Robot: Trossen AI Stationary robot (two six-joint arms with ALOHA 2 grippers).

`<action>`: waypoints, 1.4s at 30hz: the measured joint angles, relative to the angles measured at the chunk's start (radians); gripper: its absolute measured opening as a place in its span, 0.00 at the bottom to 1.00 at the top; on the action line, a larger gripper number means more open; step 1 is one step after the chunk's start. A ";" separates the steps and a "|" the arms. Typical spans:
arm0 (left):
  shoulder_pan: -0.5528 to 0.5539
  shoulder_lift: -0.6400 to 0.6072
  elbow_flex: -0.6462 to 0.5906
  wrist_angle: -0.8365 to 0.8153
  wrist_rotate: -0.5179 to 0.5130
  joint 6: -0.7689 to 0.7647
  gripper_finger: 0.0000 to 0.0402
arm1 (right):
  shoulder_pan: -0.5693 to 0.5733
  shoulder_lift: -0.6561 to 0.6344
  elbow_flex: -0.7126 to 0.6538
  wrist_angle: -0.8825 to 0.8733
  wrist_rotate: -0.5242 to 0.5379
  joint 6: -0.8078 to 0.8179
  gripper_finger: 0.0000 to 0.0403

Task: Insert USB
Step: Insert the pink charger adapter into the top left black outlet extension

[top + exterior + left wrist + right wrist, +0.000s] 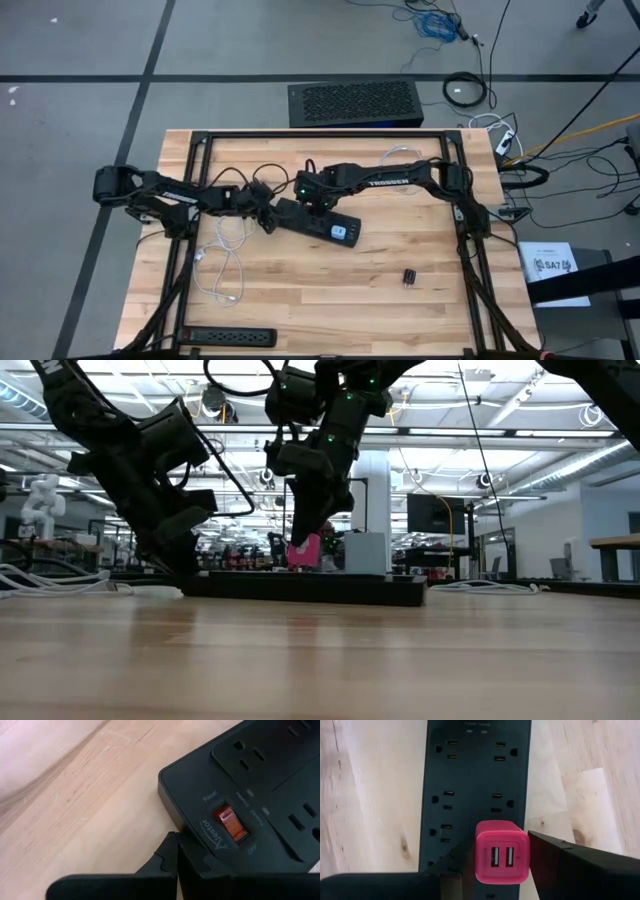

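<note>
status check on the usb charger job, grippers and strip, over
Right gripper shut on pink USB charger, over the power strip. Left gripper shut, pressed at the strip's switch end. White charger blocking some of the outlets.

A pink USB charger [501,852], a rounded cube with two USB ports side by side on its face, is sitting upright on the black power strip [474,775]. It is standing over the strip's outlet rows, seemingly plugged in, though its prongs are hidden. The power strip is lying flat and slightly angled near the middle of the wooden table [400,310], its orange rocker switch [230,822] showing at one end beside the words Reset and Off.
</note>
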 joint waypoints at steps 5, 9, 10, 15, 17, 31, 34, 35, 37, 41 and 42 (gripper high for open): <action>0.000 0.000 0.000 0.002 0.000 0.002 0.00 | 0.000 0.015 0.002 0.015 0.000 -0.006 0.29; -0.002 0.000 -0.001 0.005 0.000 0.002 0.00 | 0.000 0.052 0.005 0.026 -0.001 -0.014 0.29; -0.004 0.000 -0.001 0.005 -0.002 0.002 0.00 | 0.000 0.056 0.005 0.027 -0.001 -0.014 0.29; -0.017 0.001 -0.001 0.005 -0.015 0.002 0.00 | 0.000 0.058 0.003 0.038 0.001 -0.014 0.29; -0.019 0.001 -0.001 0.005 -0.019 0.002 0.00 | 0.000 0.059 0.002 0.035 0.001 -0.015 0.29; -0.019 0.001 -0.001 0.008 -0.022 0.005 0.00 | 0.008 0.054 -0.082 0.099 0.048 -0.022 0.29; -0.019 0.001 -0.001 0.008 -0.023 0.005 0.00 | 0.008 0.051 -0.098 0.124 0.048 -0.029 0.29; -0.019 0.001 -0.001 0.007 -0.023 0.005 0.00 | 0.008 0.051 -0.102 0.129 0.048 -0.030 0.29; -0.019 0.001 -0.001 0.007 -0.023 0.005 0.00 | 0.006 0.049 -0.119 0.148 0.048 -0.034 0.29; -0.019 0.001 -0.001 0.007 -0.023 0.005 0.00 | 0.005 0.045 -0.148 0.183 0.044 -0.041 0.29; -0.019 0.001 -0.001 0.007 -0.023 0.005 0.00 | 0.005 0.045 -0.148 0.182 0.044 -0.045 0.29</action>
